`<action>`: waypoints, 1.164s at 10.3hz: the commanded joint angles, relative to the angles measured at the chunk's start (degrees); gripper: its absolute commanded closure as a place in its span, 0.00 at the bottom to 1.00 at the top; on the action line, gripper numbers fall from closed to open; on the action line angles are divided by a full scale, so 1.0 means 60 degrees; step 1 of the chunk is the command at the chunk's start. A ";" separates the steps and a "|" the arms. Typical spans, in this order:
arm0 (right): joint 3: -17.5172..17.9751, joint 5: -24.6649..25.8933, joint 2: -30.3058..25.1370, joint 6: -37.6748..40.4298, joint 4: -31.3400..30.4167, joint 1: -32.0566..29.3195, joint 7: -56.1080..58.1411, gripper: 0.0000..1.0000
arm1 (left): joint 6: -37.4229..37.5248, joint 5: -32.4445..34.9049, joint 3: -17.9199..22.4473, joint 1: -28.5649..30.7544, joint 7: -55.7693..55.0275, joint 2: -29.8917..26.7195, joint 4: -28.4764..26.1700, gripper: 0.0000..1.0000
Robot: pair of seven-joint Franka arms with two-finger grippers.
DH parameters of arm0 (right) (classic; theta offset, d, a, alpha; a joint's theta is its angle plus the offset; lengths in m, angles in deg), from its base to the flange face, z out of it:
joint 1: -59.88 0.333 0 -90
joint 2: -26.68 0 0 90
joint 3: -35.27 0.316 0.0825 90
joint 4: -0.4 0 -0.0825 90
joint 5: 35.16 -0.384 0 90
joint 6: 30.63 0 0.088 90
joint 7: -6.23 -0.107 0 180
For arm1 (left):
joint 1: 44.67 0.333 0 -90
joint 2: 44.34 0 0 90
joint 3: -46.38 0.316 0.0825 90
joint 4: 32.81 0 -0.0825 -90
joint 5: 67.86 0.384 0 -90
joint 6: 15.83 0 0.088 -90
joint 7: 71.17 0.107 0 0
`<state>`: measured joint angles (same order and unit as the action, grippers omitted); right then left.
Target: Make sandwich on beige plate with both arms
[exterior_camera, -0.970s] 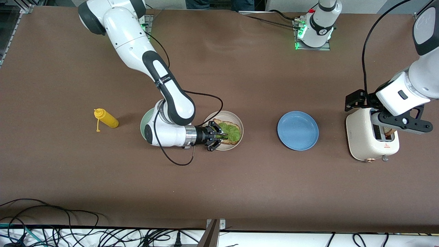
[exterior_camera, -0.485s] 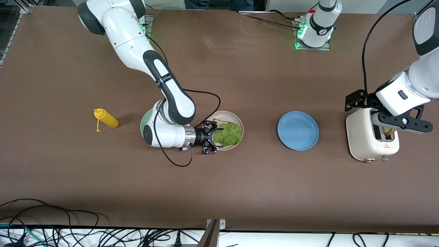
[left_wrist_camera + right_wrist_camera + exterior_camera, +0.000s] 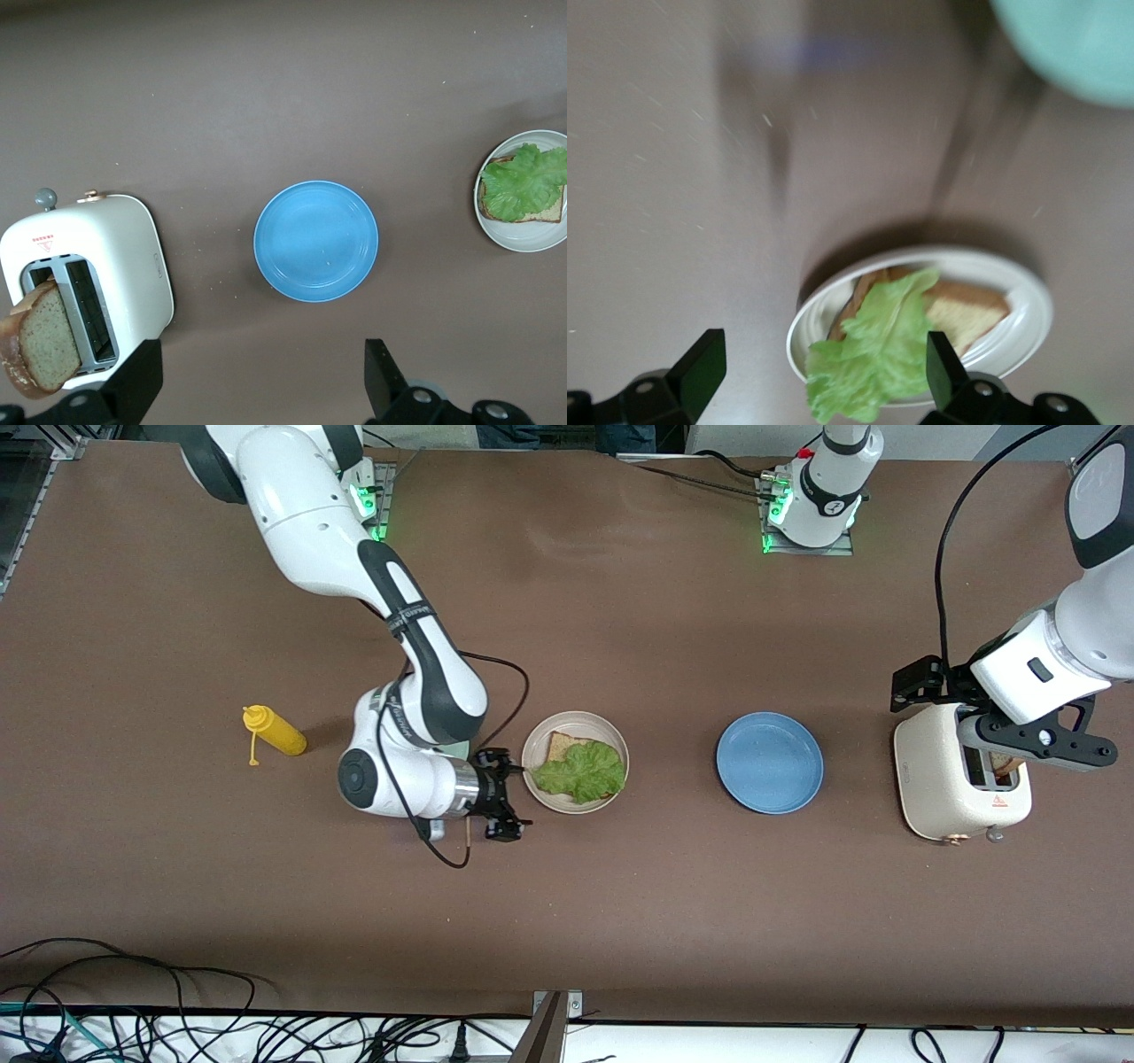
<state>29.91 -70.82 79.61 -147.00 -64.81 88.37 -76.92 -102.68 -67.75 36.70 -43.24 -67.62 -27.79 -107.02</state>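
Note:
The beige plate [image 3: 567, 804] [image 3: 532, 241] [image 3: 1029, 310] holds one bread slice [image 3: 558, 744] [image 3: 542, 212] [image 3: 967, 312] with a ruffled green lettuce leaf [image 3: 582, 772] [image 3: 527, 177] [image 3: 881, 350] lying on it. My right gripper [image 3: 512, 795] [image 3: 819, 382] is open and empty, just off the plate's rim toward the right arm's end of the table. Another bread slice [image 3: 1005, 766] [image 3: 40, 341] stands in the toaster [image 3: 939, 779] [image 3: 97, 257]. My left gripper [image 3: 1032, 744] [image 3: 261, 390] hangs open and empty over the toaster.
A blue plate [image 3: 769, 763] [image 3: 316, 241] lies between the beige plate and the toaster. A mint-green plate [image 3: 1090, 44] sits mostly under the right arm. A yellow squeeze bottle [image 3: 276, 732] lies toward the right arm's end. Cables run along the table's near edge.
My right gripper opened, let go of the lettuce and drew back off the beige plate toward the right arm's end. The leaf now rests on the bread. The left arm has not moved.

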 commanded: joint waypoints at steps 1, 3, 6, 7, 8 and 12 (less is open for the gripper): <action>0.0044 0.1062 -0.0821 0.1898 -0.0104 -0.1082 0.2479 0.00 | 0.0381 0.0260 -0.0012 0.0098 -0.0035 -0.0151 -0.0083 0.00; -0.0175 0.2711 -0.1407 0.2489 -0.0119 -0.1642 0.5201 0.00 | 0.0398 0.0201 -0.0099 0.0378 -0.0049 -0.0151 -0.0068 0.00; -0.1066 0.4927 -0.1908 0.3249 -0.0119 -0.1717 0.9304 0.00 | 0.0398 0.0201 -0.0129 0.0378 -0.0064 -0.0151 -0.0068 0.00; -0.1432 0.5296 -0.1908 0.3441 -0.0119 -0.1717 1.0506 0.00 | 0.0413 0.0230 -0.0158 0.0291 -0.0078 -0.0151 -0.0068 0.00; -0.1886 0.5256 -0.1908 0.3443 -0.0119 -0.1717 1.1693 0.00 | 0.0398 0.0216 -0.0115 0.0290 -0.0079 -0.0151 -0.0068 0.00; -0.2490 0.5212 -0.1908 0.3296 -0.0119 -0.2302 1.4369 0.00 | 0.0413 0.0201 -0.0114 0.0319 -0.0064 -0.0151 -0.0068 0.00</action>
<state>14.97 -40.19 68.95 -127.20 -64.92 75.39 6.18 -100.94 -67.75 36.23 -41.30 -67.62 -27.88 -107.03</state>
